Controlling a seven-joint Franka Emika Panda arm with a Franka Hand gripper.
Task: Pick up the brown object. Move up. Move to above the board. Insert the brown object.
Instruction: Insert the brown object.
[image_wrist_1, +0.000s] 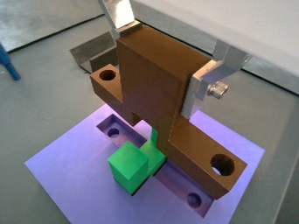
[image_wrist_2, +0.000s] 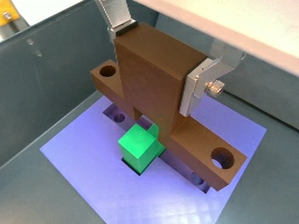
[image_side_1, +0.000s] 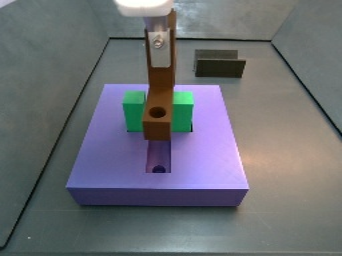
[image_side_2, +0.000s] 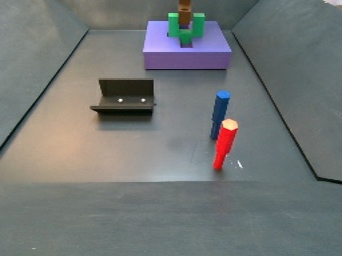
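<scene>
My gripper (image_wrist_1: 163, 57) is shut on the square post of the brown object (image_wrist_1: 152, 87), an orange-brown inverted-T block with a round hole at each bar end. It also shows in a wrist view (image_wrist_2: 152, 83). In a side view the brown object (image_side_1: 158, 100) hangs upright over the purple-blue board (image_side_1: 201, 150), its bar along the groove and about level with the tops of the arms of the green U-shaped block (image_side_1: 132, 110). The bar does not touch the board. In a side view the board (image_side_2: 160, 55) lies at the far end of the floor.
The dark fixture (image_side_1: 219, 64) stands on the floor beyond the board and also shows in a side view (image_side_2: 124, 97). A blue cylinder (image_side_2: 219, 115) and a red cylinder (image_side_2: 226, 145) stand upright on the floor. Grey walls ring the workspace.
</scene>
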